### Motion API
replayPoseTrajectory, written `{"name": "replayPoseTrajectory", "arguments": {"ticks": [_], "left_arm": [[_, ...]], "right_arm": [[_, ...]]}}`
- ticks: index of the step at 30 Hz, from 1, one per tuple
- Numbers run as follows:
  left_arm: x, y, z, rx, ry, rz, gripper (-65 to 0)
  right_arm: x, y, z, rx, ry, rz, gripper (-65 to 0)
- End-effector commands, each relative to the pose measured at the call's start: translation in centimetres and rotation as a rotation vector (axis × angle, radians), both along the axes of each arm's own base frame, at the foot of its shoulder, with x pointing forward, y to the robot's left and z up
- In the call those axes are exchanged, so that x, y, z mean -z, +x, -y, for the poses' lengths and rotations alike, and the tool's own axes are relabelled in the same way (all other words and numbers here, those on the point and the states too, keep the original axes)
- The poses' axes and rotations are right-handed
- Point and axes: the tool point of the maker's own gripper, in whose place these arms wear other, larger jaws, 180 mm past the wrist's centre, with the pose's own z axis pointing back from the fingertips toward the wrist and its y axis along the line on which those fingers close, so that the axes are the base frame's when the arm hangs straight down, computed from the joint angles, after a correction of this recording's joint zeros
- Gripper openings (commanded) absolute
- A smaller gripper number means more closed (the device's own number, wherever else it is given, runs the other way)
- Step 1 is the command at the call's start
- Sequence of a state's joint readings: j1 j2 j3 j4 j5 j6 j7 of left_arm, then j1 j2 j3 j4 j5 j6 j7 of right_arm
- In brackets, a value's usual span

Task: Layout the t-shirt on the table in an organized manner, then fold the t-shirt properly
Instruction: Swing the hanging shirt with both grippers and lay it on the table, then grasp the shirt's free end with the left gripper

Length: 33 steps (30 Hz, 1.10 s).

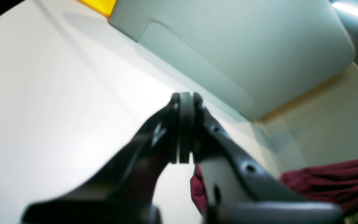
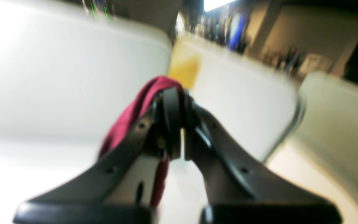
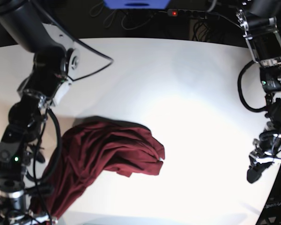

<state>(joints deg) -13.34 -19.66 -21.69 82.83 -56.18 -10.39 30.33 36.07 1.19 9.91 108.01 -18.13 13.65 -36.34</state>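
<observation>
Overhead, the base view has the crumpled dark maroon-red short-sleeved t-shirt (image 3: 103,157) bunched on the near left part of the big smooth white table (image 3: 192,84), one end drawn up to the black right gripper (image 3: 35,208) at the lower left corner, while the black left gripper (image 3: 254,176) hangs over the table's right edge, well apart from the cloth. In the left wrist view that left gripper (image 1: 183,99) has its pads pressed together with nothing between them, white tabletop (image 1: 48,99) behind and maroon folds (image 1: 331,183) low at right. The blurred right wrist view shows the right gripper (image 2: 174,93) clamped on a ridge of the red fabric (image 2: 129,118), which drapes over its tip and down the left finger (image 2: 126,146).
</observation>
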Motion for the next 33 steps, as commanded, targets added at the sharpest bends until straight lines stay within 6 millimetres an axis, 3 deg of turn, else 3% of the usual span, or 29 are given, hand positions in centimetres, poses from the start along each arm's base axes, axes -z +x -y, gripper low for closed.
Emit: {"name": "replayPoseTrajectory", "arguments": {"ticks": [1, 4, 8, 12, 16, 20, 25, 30, 33], "left_arm": [[-2.5, 0.4, 0.0, 0.002, -0.008, 0.075, -64.9], [-1.7, 0.6, 0.3, 0.009, -0.004, 0.054, -64.9], [-0.6, 0.9, 2.2, 0.056, -0.002, 0.023, -63.6], [0.5, 1.0, 4.3, 0.110, 0.014, -0.007, -53.5], [2.1, 1.0, 9.1, 0.222, 0.025, -0.043, -43.6], [4.7, 1.0, 15.0, 0.329, 0.012, -0.099, -41.8], [9.1, 2.1, 21.4, 0.391, 0.051, -0.203, -41.8], [10.7, 3.1, 26.4, 0.430, 0.108, -0.253, -41.8], [11.1, 3.9, 27.9, 0.413, 0.143, -0.234, -41.8]], "right_arm": [[-1.0, -0.7, 1.0, 0.018, 0.001, 0.052, -65.0], [3.2, -1.1, 2.8, 0.053, 0.021, -0.021, -65.0], [8.2, -2.1, 5.0, 0.098, 0.039, -0.116, -64.1], [13.8, -3.3, 6.8, 0.141, 0.071, -0.251, -47.3], [17.9, -5.2, 7.8, 0.172, 0.085, -0.342, -28.4], [19.3, -7.7, 8.9, 0.222, 0.108, -0.366, -18.6], [21.3, -10.7, 8.9, 0.259, 0.138, -0.405, -18.1], [23.5, -12.7, 8.5, 0.263, 0.133, -0.471, -18.1], [24.1, -13.7, 8.6, 0.270, 0.124, -0.493, -18.1]]}}
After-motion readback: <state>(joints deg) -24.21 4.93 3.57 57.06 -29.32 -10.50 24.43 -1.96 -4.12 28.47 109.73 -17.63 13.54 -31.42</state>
